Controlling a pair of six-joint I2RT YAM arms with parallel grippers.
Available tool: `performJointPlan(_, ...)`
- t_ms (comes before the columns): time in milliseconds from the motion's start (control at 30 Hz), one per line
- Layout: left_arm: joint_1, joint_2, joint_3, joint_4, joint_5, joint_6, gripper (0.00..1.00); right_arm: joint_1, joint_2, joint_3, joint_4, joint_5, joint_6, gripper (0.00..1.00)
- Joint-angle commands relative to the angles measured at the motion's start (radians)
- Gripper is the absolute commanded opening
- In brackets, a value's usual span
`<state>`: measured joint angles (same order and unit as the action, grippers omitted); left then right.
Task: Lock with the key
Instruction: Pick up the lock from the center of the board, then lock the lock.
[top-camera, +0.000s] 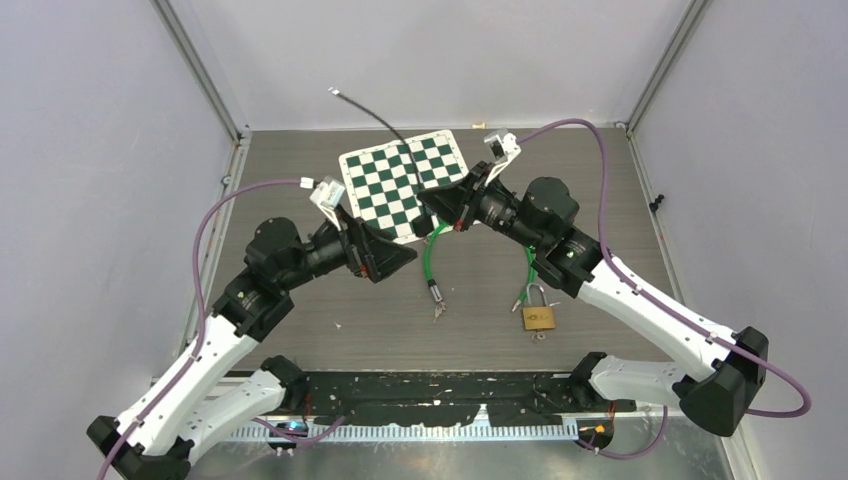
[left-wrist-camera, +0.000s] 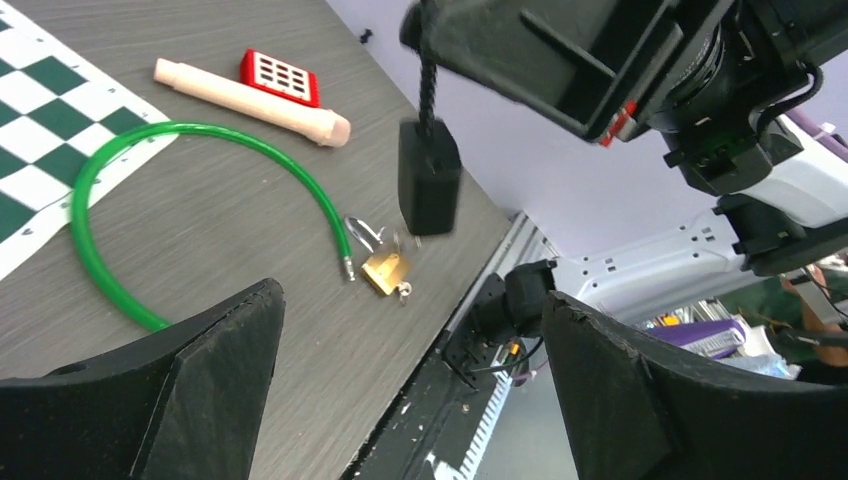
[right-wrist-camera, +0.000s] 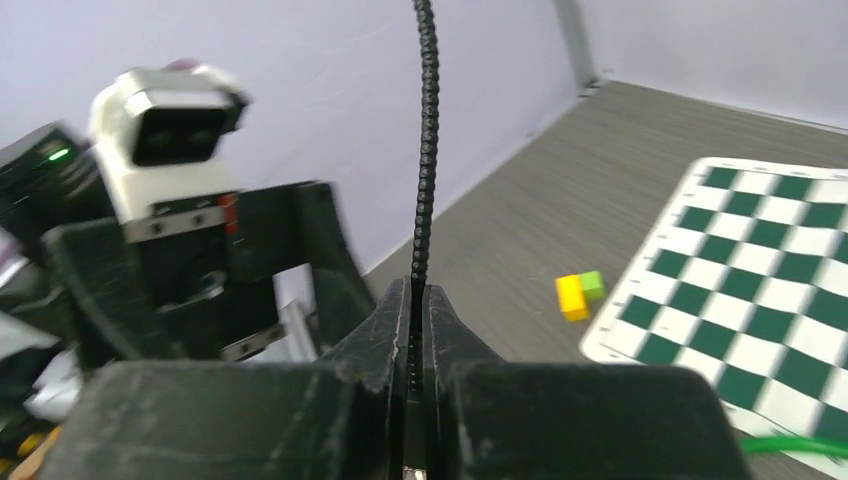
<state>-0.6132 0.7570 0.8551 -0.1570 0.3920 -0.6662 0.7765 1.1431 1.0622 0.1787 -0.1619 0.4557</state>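
You are working inside a pale-walled enclosure, over a grey wood-grain table (top-camera: 600, 200) with a chessboard mat (top-camera: 400, 185) lying toward the back. The padlock (top-camera: 538, 318) is lying flat near the front edge, right of centre. Its silver shackle is pointing toward the mat and the key (top-camera: 540, 335) is sitting at its underside. Whether the key is fully seated, or the shackle sprung, you cannot tell from here. One end of a green cable (top-camera: 430, 255) is lying just beside the shackle.

The right gripper (right-wrist-camera: 418, 290) is hanging above the mat's near edge with its fingers pinched tight on a black cord (right-wrist-camera: 425, 150). A black block (left-wrist-camera: 430, 178) is dangling from that cord. The left gripper (top-camera: 402, 259) is hovering well apart from the lock, spread wide and carrying nothing.

You are probably dealing with a small, dense brass body that is hard and smooth, so it is likely to skate on the table if nudged. Try pinning it across its flat faces. The key is looking thin and stiff, so pinch its bow flat-on and turn without prying. The right pincer is needing to shed the cord first.
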Motion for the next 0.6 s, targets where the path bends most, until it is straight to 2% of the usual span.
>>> performJointPlan(0, -0.003, 0.042, 0.097, 0.100, 0.123, -0.001, 0.96, -0.010, -0.029, 0.056, 0.176, -0.311, 0.061, 0.05)
performJointPlan(200, -0.003, 0.060, 0.072, 0.316, 0.240, -0.097, 0.96, -0.014, -0.034, 0.061, 0.249, -0.371, 0.138, 0.05)
performJointPlan(433, -0.003, 0.056, 0.018, 0.439, 0.268, -0.148, 0.97, -0.014, 0.014, 0.049, 0.448, -0.423, 0.311, 0.05)
performJointPlan(567, -0.003, 0.048, -0.003, 0.520, 0.304, -0.192, 0.96, -0.014, 0.034, 0.053, 0.498, -0.426, 0.361, 0.05)
